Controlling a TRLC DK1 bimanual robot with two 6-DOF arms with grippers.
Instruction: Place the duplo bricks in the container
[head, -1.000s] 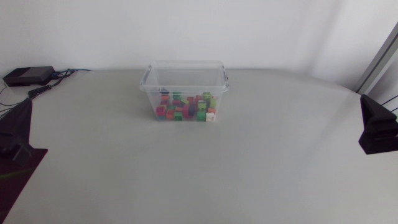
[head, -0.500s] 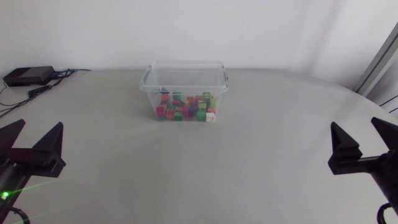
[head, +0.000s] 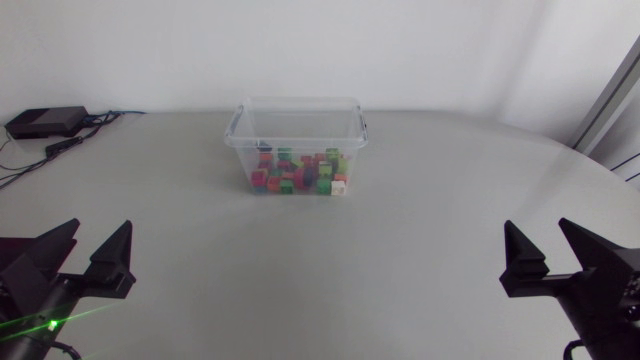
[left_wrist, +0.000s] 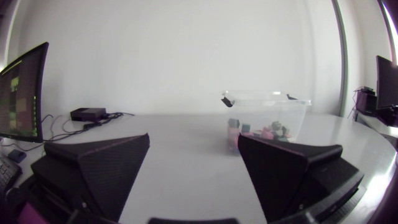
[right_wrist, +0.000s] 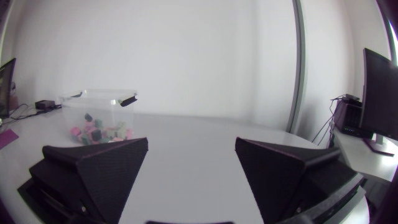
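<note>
Looking from the left, you have a small black box (head: 45, 122) with cables at the far corner of the bench (head: 320, 270), well apart from the work. Your left arm (head: 45, 285) sits at the near edge, its jaws spread wide and holding nothing. In the middle, toward the back, the clear container (head: 300, 125) stands upright with the duplo bricks (head: 300, 172) heaped in its bottom. No loose brick shows around it, so the task looks finished. A pale brick (head: 339, 187) at the container's front right corner seems to be inside the wall, though you cannot be sure. Your right arm (head: 590, 290) sits at the near right edge, jaws likewise apart and empty. The way from either arm to the container looks unobstructed.
</note>
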